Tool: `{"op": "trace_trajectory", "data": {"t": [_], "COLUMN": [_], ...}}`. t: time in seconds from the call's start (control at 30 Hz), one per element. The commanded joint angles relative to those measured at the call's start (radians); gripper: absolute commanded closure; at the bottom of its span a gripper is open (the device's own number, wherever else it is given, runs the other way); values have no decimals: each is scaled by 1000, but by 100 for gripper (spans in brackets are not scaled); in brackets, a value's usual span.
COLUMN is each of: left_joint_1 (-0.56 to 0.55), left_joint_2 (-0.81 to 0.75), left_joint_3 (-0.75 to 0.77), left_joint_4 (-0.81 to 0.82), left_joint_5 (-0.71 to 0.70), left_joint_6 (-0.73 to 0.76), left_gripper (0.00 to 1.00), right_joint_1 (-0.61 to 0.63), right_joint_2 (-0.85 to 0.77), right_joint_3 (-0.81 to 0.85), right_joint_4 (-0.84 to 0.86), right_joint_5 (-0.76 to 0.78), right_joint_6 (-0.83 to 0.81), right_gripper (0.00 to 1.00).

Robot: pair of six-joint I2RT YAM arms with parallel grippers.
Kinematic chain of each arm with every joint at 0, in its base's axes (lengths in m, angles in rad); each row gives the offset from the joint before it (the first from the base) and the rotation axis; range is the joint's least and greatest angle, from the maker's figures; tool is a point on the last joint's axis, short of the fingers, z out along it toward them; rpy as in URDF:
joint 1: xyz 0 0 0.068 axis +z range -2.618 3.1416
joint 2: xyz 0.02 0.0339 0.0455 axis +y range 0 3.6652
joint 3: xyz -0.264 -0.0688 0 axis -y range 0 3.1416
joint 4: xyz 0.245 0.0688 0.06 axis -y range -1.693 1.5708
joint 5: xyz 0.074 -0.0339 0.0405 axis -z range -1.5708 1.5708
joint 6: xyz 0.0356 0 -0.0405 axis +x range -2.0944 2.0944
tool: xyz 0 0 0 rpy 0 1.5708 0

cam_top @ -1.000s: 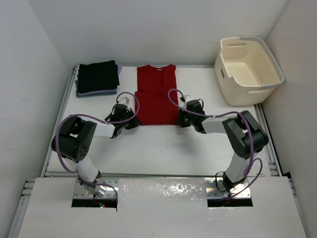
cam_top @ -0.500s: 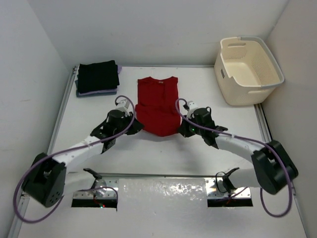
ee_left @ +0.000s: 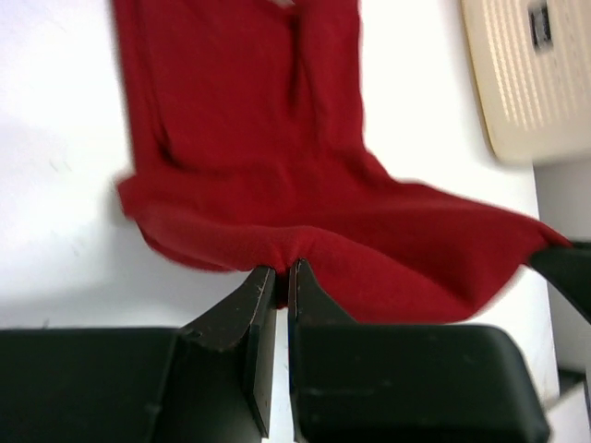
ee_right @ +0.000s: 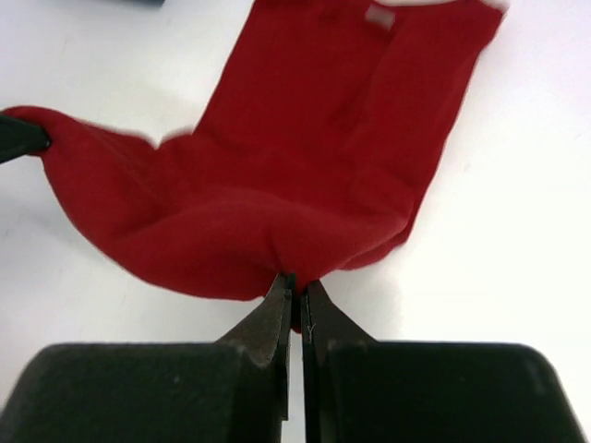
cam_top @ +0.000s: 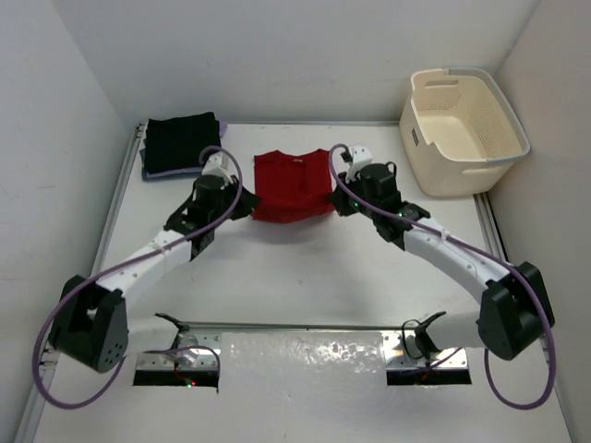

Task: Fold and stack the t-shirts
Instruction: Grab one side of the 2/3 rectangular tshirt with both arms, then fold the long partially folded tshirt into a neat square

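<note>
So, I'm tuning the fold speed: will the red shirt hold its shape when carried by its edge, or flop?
Probably floppy: the red shirt sags between the two pinched spots. Likely light, since the left fingers and right fingers hold it by tip pinches. Its edge bunches there, so it should crease easily.

Robot lab; bare white-walled table (cam_top: 295, 268)
</note>
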Motion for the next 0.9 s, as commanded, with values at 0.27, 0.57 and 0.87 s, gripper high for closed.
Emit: {"op": "trace_trajectory", "data": {"t": [0.27,0.57,0.87], "left_joint_1": [126,167,198], "left_joint_2": [337,598,837], "left_joint_3": [362,647,830], "left_joint_4": [95,103,101], "left_joint_5": [53,83,146], "left_joint_6": [55,117,98], "left_gripper": [100,100,100], "right_joint_1": [-114,-186,-218], "right_joint_2": [290,491,753], "right_joint_3": [383,558,716], "right_joint_4": [2,40,205], "right_joint_5": [61,26,-72], "right_joint_6": [-80,-109,-107], "right_gripper": [100,100,100]}}
